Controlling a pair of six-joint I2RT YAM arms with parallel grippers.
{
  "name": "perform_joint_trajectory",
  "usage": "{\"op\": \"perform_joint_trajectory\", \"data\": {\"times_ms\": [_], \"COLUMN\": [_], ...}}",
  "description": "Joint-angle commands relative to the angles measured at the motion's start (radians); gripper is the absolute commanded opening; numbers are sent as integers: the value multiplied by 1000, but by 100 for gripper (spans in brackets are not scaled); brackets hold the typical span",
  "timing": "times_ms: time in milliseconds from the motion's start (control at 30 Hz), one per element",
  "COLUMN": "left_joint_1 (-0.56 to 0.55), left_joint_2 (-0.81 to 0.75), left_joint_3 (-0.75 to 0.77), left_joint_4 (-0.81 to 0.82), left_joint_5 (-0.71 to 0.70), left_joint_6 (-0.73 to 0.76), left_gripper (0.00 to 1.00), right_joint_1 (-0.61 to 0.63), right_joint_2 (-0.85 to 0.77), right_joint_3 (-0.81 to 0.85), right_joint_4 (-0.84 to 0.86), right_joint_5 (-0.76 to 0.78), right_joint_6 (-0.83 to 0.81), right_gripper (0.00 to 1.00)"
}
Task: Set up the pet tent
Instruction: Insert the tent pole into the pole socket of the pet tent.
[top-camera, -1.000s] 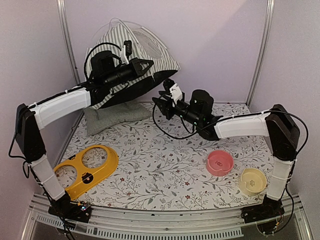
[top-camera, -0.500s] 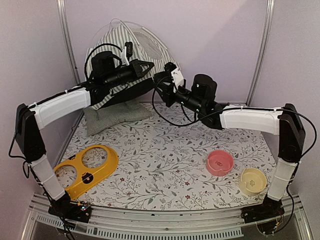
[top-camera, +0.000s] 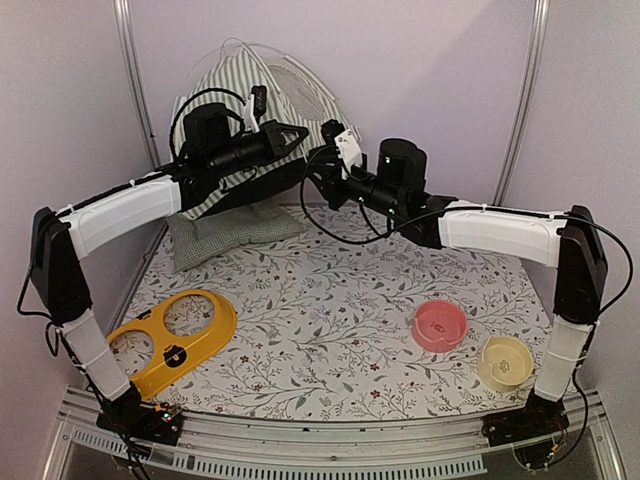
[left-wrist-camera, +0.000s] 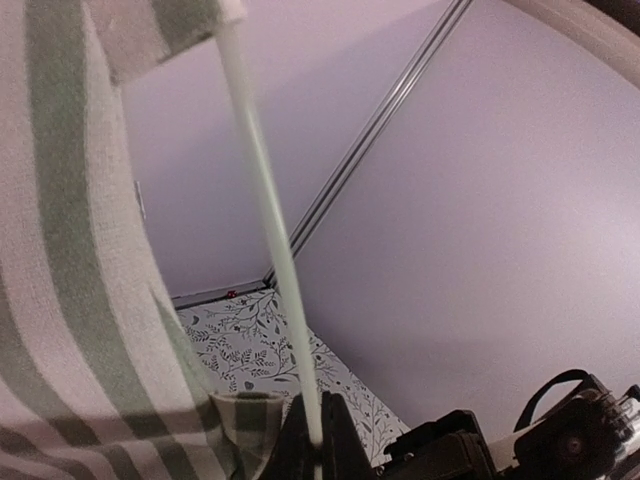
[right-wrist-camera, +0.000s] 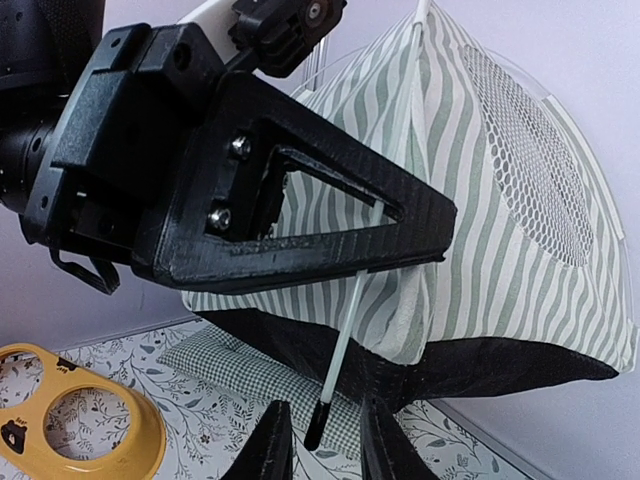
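Clamps a thin pole (right-wrist-camera: 345, 340) of the pet tent (right-wrist-camera: 490, 230) in the left gripper (top-camera: 298, 130), tent tipped up at the back-left corner over the checked cushion (top-camera: 235, 235). Straddles the pole's black tip (right-wrist-camera: 314, 436) with the right gripper (right-wrist-camera: 326, 422), fingers (right-wrist-camera: 272, 445) apart, nothing gripped yet. Risks pinching off-centre, springing the bendy pole sideways and out of reach.

I am operating in a robotics lab test cell. Plain lilac wall panels (top-camera: 430, 80) joined by aluminium posts (top-camera: 135, 90) enclose the table (top-camera: 330, 300) on three sides. A metal mounting rail (top-camera: 330, 440) runs along its near edge.
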Motion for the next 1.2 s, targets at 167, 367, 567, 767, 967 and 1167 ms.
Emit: {"op": "perform_joint_trajectory", "data": {"times_ms": [167,367,567,767,967,1167], "left_joint_1": [23,23,23,23,23,24], "left_joint_2": [-21,-22,-18,-39,-73,-125], "left_joint_3": [9,13,28,31,16,-38], "left_joint_4": [10,-5,-74,-164,-225,-249], "left_joint_5": [1,3,-6,-31,-57,-93], "left_joint_6": [42,45,44,46,48,12], "left_gripper": [0,0,0,13,18,22], "right_joint_1": [7,9,12,17,21,33], "right_joint_2": [36,47,67,82,110,131], "right_joint_3": [66,96,139,157,191,195], "right_joint_4": [-56,-72,-93,-95,-115,-120], "right_joint_5": [10,1,16,42,53,74], "right_joint_6": [6,11,41,70,76,64], "right_gripper": [21,3,0,0,0,0]}}
